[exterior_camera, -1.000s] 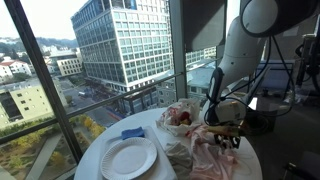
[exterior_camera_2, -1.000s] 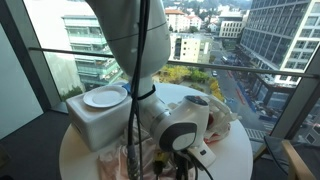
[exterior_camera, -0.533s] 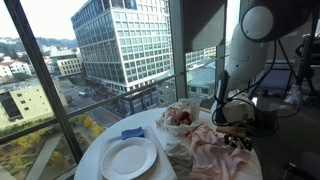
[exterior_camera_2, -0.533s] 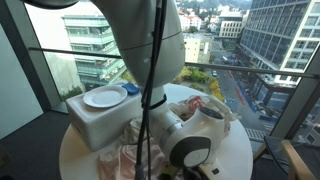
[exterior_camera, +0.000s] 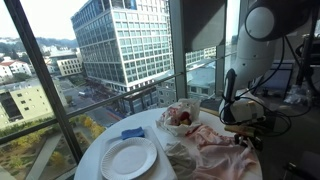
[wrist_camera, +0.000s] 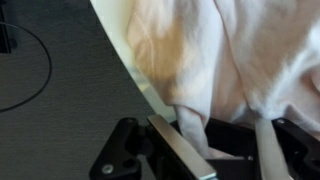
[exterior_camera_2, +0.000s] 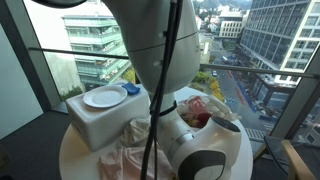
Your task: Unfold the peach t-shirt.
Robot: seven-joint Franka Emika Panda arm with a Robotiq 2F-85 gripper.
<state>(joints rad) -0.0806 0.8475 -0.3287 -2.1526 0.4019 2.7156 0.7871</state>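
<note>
Gripper (wrist_camera: 223,150) has pulled peach t-shirt (exterior_camera: 207,150) outward; only wrist view shows pinch.

The table (exterior_camera: 90,158) is seen from different sides in both exterior views (exterior_camera_2: 78,160), and closely from above in the wrist view.

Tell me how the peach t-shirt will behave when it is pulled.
Probably floppy: the peach t-shirt lies in soft, wrinkled folds. Likely light: one thin fold bunches at the gripper in the wrist view. It may stretch and slide rather than lift whole.
</note>
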